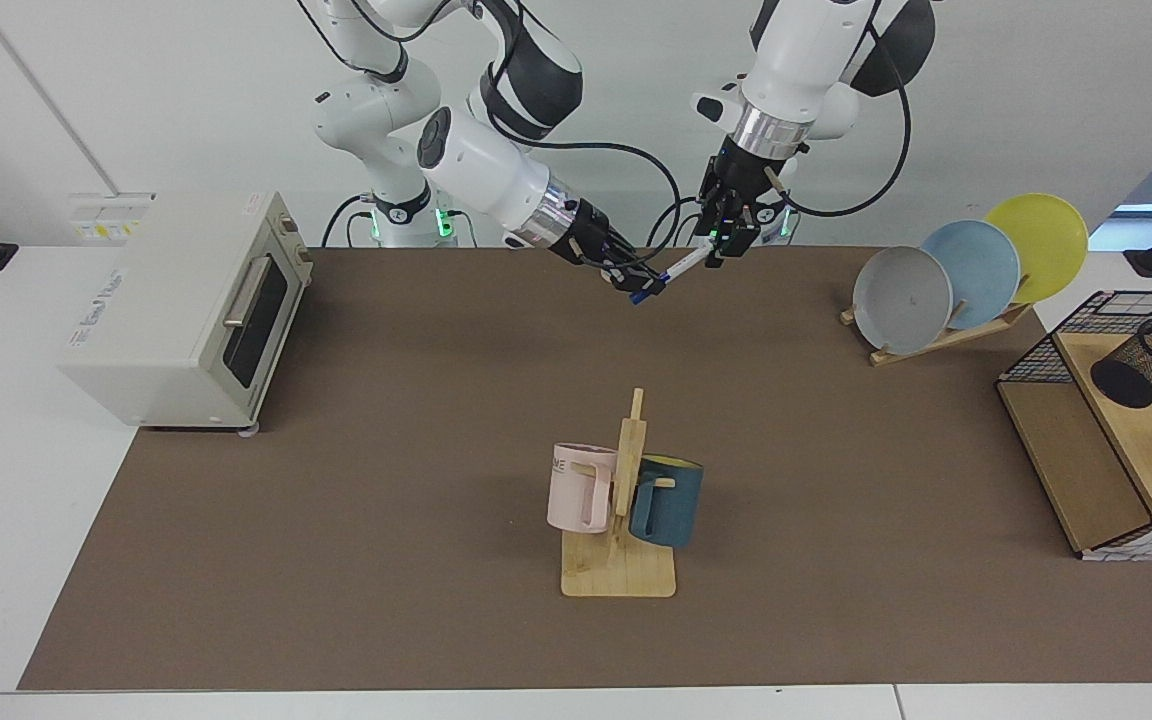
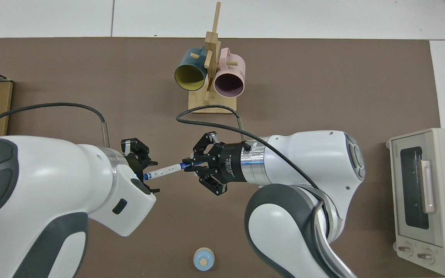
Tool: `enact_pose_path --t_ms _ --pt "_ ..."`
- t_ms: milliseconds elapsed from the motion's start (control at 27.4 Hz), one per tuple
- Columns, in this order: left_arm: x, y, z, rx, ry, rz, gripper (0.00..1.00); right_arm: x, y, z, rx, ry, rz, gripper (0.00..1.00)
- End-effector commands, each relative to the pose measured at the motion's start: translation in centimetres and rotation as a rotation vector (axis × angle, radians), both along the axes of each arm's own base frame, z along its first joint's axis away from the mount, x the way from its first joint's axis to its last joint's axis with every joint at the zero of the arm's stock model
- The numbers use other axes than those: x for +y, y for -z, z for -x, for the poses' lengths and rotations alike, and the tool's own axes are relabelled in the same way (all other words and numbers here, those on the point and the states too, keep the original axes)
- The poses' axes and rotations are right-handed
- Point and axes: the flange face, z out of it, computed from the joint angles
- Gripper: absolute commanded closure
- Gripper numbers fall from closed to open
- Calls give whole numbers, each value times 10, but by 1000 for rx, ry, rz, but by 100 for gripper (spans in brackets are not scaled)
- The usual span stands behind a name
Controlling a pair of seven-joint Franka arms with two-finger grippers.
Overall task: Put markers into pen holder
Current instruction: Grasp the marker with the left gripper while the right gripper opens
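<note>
Brown matting covers your tabletop [image 1: 336, 560], white walls behind. From the facing view, your right gripper [image 1: 636, 284] reaches out on a low, slanted arm, fingers clamped on the capped end of the slim white marker [image 1: 674, 268], which hangs in the air over the back of the tabletop. Your left gripper [image 1: 724, 243] points down from a steep arm at the marker's other end; whether its fingers grip it, you cannot tell. Well apart, the black mesh pen holder [image 1: 1151, 362] sits tilted on a wooden shelf [image 1: 1131, 450].

From the top view, the marker [image 2: 165, 170] bridges both grippers: right gripper [image 2: 190, 165] holding the blue cap, left gripper [image 2: 144, 172] at the blue tip, its fingers still closing around it.
</note>
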Motion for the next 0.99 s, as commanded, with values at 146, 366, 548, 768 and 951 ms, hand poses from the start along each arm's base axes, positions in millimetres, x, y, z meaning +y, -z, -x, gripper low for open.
enact_pose_path --t_ms 146,366,548,768,951 --pt "-7 -3 4 -1 5 5 100 2 -1 -4 4 30 -12 100" --pt "-8 -3 5 3 -9 3 100 2 -1 -4 10 33 -12 92" --pt "-4 -1 6 8 -23 -44 100 1 0 -3 2 27 9 0" --pt "13 2 5 8 -104 -189 100 -1 3 -3 -65 -41 116 0" --pt "68 5 -14 27 -226 -248 100 -8 10 -4 -198 -184 291 0"
